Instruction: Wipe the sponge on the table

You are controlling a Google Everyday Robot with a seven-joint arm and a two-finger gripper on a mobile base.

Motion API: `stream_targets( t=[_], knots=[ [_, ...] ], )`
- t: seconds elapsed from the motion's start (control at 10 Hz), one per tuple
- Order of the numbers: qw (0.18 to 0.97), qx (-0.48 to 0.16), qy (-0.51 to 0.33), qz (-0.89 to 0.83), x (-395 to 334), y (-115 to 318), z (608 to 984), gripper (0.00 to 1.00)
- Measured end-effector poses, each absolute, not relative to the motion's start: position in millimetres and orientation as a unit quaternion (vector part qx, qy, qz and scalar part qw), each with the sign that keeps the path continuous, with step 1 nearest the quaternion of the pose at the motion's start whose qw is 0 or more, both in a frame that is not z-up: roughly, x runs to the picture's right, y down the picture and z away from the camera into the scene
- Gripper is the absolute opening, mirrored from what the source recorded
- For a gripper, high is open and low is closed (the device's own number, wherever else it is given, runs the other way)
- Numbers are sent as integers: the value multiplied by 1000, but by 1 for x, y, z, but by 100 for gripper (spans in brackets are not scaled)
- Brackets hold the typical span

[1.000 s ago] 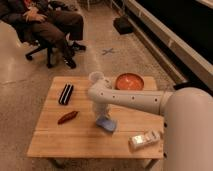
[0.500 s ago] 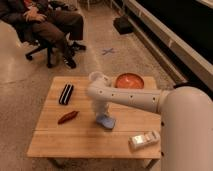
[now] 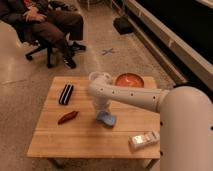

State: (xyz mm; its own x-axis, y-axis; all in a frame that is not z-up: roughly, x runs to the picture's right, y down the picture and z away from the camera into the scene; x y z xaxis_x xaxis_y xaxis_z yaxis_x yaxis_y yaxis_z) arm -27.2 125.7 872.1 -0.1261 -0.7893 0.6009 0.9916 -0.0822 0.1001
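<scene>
The light-blue sponge (image 3: 107, 119) lies flat on the pale wooden table (image 3: 90, 137), near the middle of the plank top. My gripper (image 3: 102, 113) comes down from the white arm onto the sponge's left part and rests against it. The arm reaches in from the right, its elbow bent over the table's back half.
A reddish-brown elongated object (image 3: 67, 117) lies left of the sponge. A black ribbed item (image 3: 66, 94) sits at the back left, an orange bowl (image 3: 130, 80) at the back right, a white-and-grey packet (image 3: 143, 140) at the front right. A seated person (image 3: 45, 20) is beyond the table.
The gripper and sponge have shifted a little toward the back of the table top. Other objects have stayed in place.
</scene>
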Motion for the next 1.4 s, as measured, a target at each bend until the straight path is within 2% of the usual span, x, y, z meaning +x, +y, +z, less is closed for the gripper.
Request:
stream_targets(
  t=[0.3, 0.4, 0.5, 0.6, 0.7, 1.4],
  knots=[
    [630, -199, -250, -708, -16, 119, 875, 29],
    [631, -195, -248, -708, -21, 111, 879, 27],
    [631, -196, -247, -709, -25, 106, 884, 21],
    [630, -193, -247, -710, -33, 97, 889, 8],
    [631, -192, -246, -710, -33, 96, 889, 5],
    [633, -187, -247, -709, -21, 70, 904, 4]
  ],
)
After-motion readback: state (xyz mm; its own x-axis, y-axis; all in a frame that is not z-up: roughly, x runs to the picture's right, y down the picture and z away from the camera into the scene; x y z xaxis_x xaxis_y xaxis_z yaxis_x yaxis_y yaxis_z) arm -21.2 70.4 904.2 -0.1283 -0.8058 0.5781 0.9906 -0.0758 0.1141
